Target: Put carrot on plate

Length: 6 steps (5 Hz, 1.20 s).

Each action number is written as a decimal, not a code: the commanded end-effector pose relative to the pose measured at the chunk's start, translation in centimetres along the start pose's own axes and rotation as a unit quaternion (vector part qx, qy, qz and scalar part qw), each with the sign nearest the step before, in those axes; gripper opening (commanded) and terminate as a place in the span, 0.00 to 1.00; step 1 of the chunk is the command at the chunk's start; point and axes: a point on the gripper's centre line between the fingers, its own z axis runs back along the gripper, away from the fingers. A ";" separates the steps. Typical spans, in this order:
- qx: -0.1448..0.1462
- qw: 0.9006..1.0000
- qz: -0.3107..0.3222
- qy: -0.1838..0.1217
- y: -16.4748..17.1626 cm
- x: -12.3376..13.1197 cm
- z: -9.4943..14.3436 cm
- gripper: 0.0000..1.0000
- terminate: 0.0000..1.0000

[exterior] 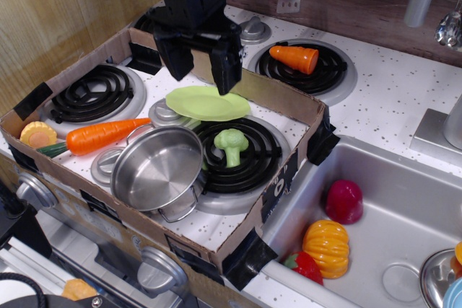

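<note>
**Observation.image: carrot untouched, arm over the plate**

Observation.image shows the gripper [203, 70] hanging above the back edge of the plate [208, 103], fingers spread apart with nothing between them. The carrot [101, 135] lies well off to the fingers' left in frame and nearer the camera, flat on the stove top, just beside the pot [157, 169]. Its long axis runs roughly left to right in frame, rising slightly: green stem end toward the left by the box wall [22, 138], tip toward the plate. My worry is the reach: the pot rim sits tight against the carrot, so a finger could catch it, or a grasp near the tapered tip could let the smooth plastic slip out.
</note>
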 end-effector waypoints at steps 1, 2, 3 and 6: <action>0.015 0.995 -0.086 -0.052 2.7 -0.3 3.5 1.00 0.00; 0.028 0.992 -0.109 -0.049 4.0 -0.9 4.8 1.00 0.00; 0.042 0.986 -0.156 -0.050 6.1 -2.1 4.0 1.00 0.00; 0.095 0.975 -0.198 -0.048 10.7 -6.8 3.2 1.00 0.00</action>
